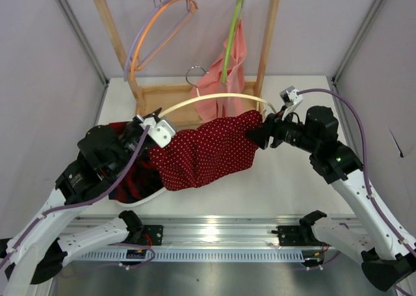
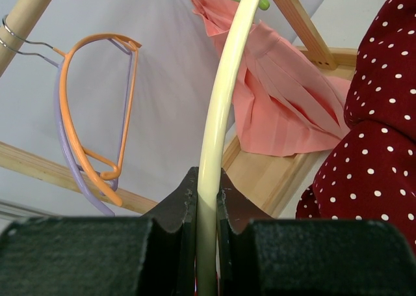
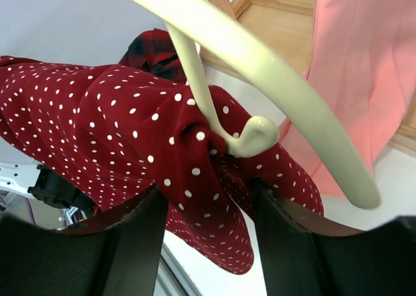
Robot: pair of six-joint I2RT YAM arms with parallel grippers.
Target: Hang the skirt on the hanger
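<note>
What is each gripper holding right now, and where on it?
Left gripper clamps the hanger on its cream arm. Right gripper has the skirt's bunched edge in its jaws beside the hanger's tip; a firm grip cannot be told.

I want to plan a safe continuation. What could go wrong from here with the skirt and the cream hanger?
1. The skirt is bunched between the fingers of the right gripper and hooked at the end notch of the hanger; it may slip off when that gripper leaves.
2. The left gripper pinches the hanger at one end, so it might twist.
</note>
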